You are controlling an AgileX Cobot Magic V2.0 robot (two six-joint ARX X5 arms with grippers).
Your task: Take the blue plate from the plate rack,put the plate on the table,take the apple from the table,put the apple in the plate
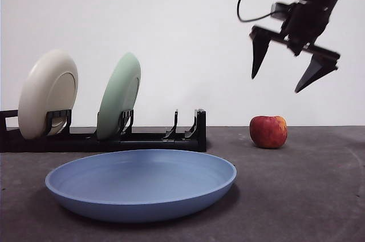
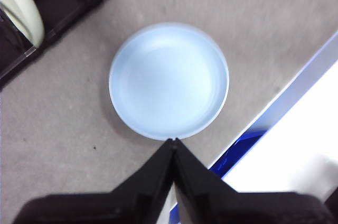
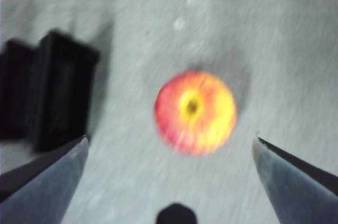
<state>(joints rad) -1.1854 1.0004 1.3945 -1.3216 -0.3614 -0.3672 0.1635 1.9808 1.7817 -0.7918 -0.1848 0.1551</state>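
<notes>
The blue plate (image 1: 141,183) lies flat on the table (image 1: 308,196) in front of the plate rack (image 1: 142,136); it also shows in the left wrist view (image 2: 169,80). The apple (image 1: 268,132) stands on the table to the right of the rack. My right gripper (image 1: 276,82) hangs open in the air above the apple, which the right wrist view shows between its jaws, well below them (image 3: 195,112). My left gripper (image 2: 174,140) is shut and empty, high above the blue plate, out of the front view.
A cream plate (image 1: 47,93) and a pale green plate (image 1: 118,96) stand upright in the rack's left slots. The rack's end shows in the right wrist view (image 3: 50,92). The table's edge with a blue and white strip (image 2: 280,129) lies near the plate.
</notes>
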